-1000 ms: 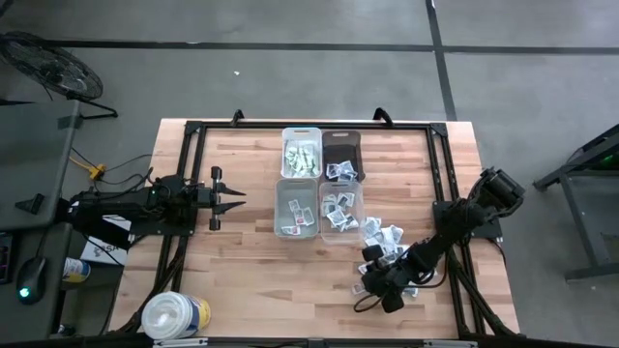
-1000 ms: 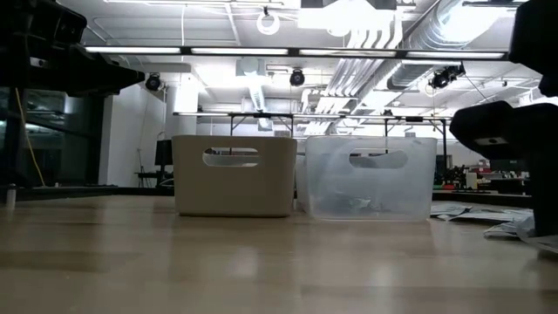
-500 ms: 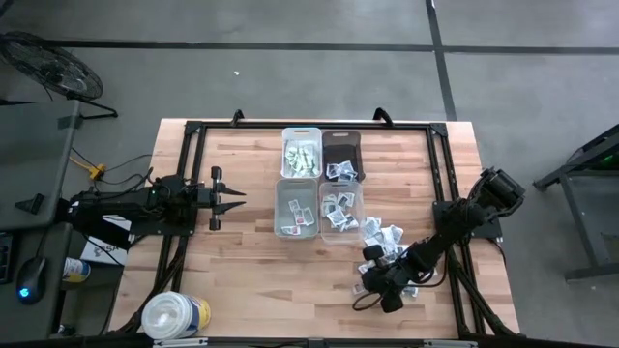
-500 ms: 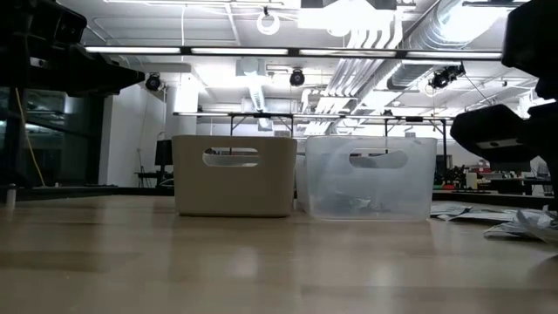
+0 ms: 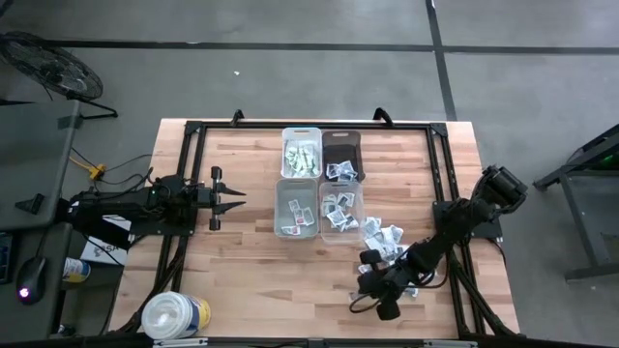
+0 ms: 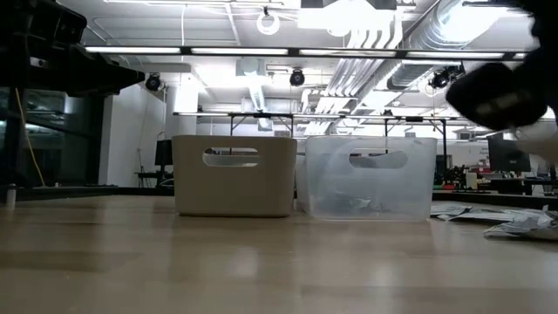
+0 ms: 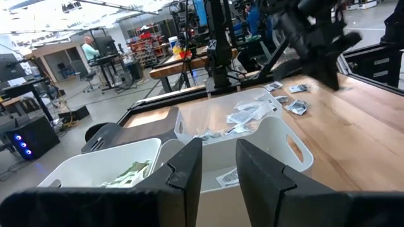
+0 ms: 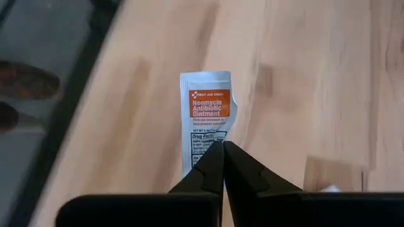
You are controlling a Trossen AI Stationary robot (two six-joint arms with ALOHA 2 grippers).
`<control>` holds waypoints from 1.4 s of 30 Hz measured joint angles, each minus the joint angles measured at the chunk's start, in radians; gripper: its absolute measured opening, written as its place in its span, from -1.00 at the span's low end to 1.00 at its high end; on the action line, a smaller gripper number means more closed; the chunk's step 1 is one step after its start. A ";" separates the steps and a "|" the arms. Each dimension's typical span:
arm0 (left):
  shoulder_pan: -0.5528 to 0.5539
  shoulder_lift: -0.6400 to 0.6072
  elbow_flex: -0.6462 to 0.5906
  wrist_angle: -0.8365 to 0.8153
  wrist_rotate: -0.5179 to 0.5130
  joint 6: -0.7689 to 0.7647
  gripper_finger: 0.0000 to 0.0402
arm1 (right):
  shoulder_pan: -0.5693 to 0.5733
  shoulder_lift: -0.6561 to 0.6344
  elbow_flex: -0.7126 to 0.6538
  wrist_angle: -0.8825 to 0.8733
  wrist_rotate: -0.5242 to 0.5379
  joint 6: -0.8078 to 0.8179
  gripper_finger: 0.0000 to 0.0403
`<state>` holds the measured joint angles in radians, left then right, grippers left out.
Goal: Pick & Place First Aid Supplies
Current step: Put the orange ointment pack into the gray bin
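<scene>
- At the far left of the high view we saw the left arm stretched along the table's edge, its left gripper (image 5: 230,198) pointing toward the bins and well apart from them.
- In its wrist view the two dark fingers (image 7: 183,173) stood a little apart with a gap between them and nothing in that gap.
- Near the table's front left corner stood a big white round tub (image 5: 174,316) with a yellow and blue label.
- At the middle of the table (image 5: 242,271) sat four small bins in a block: a white bin (image 5: 301,153) with greenish packets, a dark bin (image 5: 341,155) beside it, and an opaque greyish bin and a clear bin (image 5: 297,206) nearer the front, each with a few packets inside.
- From the low view we could make out only the front pair, an opaque bin (image 6: 234,174) and a clear bin (image 6: 370,177) side by side.
- Right of the bins a loose heap of first aid supplies (image 5: 384,237) lay on the bare wood, small white packets with dark print.
- Just beside that heap, toward the front edge, hung the right gripper (image 5: 369,285).
- Its wrist view showed the fingers pressed together, pinching the lower edge of one packet (image 8: 206,107), white with an orange panel reading Neomycin Antibiotic Ointment.
- That packet stood upright above the fingertips, with the wood blurred behind it.
- We could not tell whether the packet's far end touched the table.
</scene>
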<state>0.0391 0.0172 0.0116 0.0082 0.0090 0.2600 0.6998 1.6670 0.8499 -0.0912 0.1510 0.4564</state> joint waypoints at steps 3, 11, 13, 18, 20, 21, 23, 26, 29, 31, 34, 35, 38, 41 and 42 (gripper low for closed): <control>0.000 0.000 0.000 0.000 0.000 0.000 -0.52 | -0.015 -0.001 0.072 -0.044 0.000 0.025 -1.00; 0.000 0.000 0.000 0.000 0.000 0.000 -0.52 | -0.127 -0.002 0.269 -0.234 0.038 0.096 -1.00; 0.000 0.000 0.000 0.000 0.000 0.000 -0.52 | -0.160 -0.003 0.308 -0.260 0.040 0.095 -1.00; 0.000 0.000 0.000 0.000 0.000 0.000 -0.52 | -0.251 -0.004 0.348 -0.265 0.041 0.090 -1.00; 0.000 0.000 0.000 0.000 0.000 0.000 -0.52 | -0.291 -0.004 0.350 -0.255 0.042 0.089 -1.00; 0.000 0.000 0.000 0.000 0.000 0.000 -0.52 | -0.310 -0.004 0.350 -0.257 0.045 0.088 -1.00; 0.000 0.000 0.000 0.000 0.000 0.000 -0.52 | -0.349 -0.004 0.350 -0.259 0.053 0.090 -1.00; 0.000 0.000 0.000 0.000 0.000 0.000 -0.52 | -0.405 -0.004 0.350 -0.256 0.081 0.128 -1.00; 0.000 0.000 0.000 0.000 0.000 0.000 -0.52 | -0.457 -0.004 0.350 -0.256 0.104 0.177 -1.00; 0.000 0.000 0.000 0.000 0.000 0.000 -0.52 | -0.488 0.002 0.350 -0.252 0.113 0.222 -1.00; 0.000 0.000 0.000 0.000 0.000 0.000 -0.52 | -0.529 0.026 0.349 -0.218 0.102 0.278 -1.00; 0.000 0.000 0.000 0.000 0.000 0.000 -0.52 | -0.540 0.038 0.349 -0.196 0.092 0.290 -1.00; 0.000 0.000 0.000 0.000 0.000 0.000 -0.52 | -0.575 0.079 0.349 -0.127 0.031 0.307 -1.00; 0.000 0.000 0.000 0.000 0.000 0.000 -0.52 | -0.604 0.123 0.349 -0.078 -0.021 0.337 -1.00; 0.000 0.000 0.000 0.000 0.000 0.000 -0.52 | -0.612 0.134 0.349 -0.068 -0.031 0.347 -1.00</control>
<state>0.0390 0.0171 0.0116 0.0081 0.0092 0.2601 0.0881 1.8011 1.1988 -0.1593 0.1195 0.8031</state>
